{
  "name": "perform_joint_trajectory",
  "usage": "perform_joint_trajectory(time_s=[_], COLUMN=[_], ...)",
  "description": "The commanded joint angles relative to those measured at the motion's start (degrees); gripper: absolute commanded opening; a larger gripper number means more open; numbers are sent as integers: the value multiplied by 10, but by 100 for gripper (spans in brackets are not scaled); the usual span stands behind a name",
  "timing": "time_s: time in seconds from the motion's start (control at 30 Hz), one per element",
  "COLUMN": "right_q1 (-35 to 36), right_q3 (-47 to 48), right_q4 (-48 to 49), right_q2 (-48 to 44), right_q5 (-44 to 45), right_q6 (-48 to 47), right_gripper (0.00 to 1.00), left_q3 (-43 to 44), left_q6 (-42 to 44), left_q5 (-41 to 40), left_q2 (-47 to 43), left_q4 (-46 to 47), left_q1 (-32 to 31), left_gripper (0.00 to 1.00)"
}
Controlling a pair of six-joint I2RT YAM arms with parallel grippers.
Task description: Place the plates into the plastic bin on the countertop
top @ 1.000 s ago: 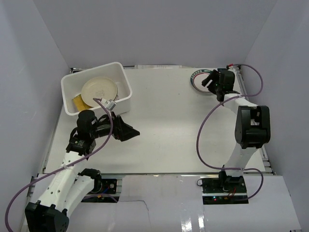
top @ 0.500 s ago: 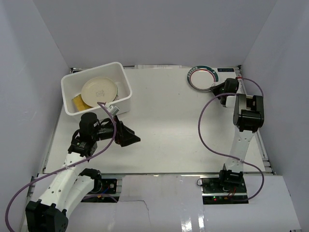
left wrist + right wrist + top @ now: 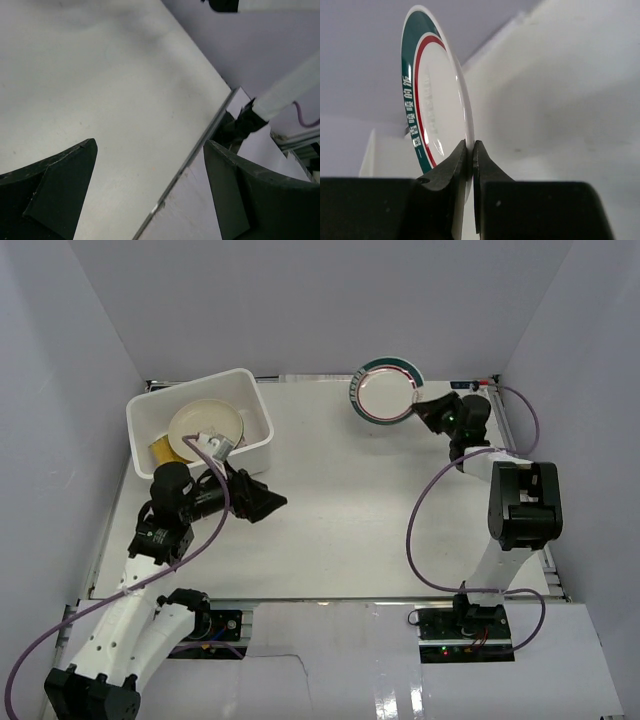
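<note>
Green-rimmed plate [image 3: 437, 100] upright | rim clamped in right end effector [image 3: 470, 146] | left end effector [image 3: 150, 145] apart

The left arm [image 3: 120, 615] and right arm [image 3: 525, 505] are white links with black joint housings, each trailed by a looping purple cable [image 3: 409, 530]. The left gripper [image 3: 150, 145] has matte black, wedge-shaped fingers [image 3: 60, 190]

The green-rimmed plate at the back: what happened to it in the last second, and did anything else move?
The right gripper closed on the rim of the green-rimmed plate, lifted it and carried it left, towards the side where the plastic bin stands. The left gripper shifted slightly and stays open and empty. The bin and the plates in it have not moved.
</note>
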Motion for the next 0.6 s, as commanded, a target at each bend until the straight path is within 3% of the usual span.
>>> perform_joint_trajectory(time_s=[0.0,0.23,0.37,0.57], right_q1=[85,265,344,435], right_q3=[75,234,347,526], right_q4=[33,-39,-77,-174], right_q2=[-56,-1,72,194], right_q5=[-81,-30,9,80], right_q6=[-42,-79,-92,-122], right_gripper=[8,8,8,8], left_q3=[107,164,155,155], left_q6=[1,-16,-25,-20], left_q5=[-105,-373,-431,-433], left_q2=[-28,-98,-124,-133], left_q4=[-3,-68,-116,-129], left_q1=[-5,-6,-6,-11], left_gripper=[98,98,98,98])
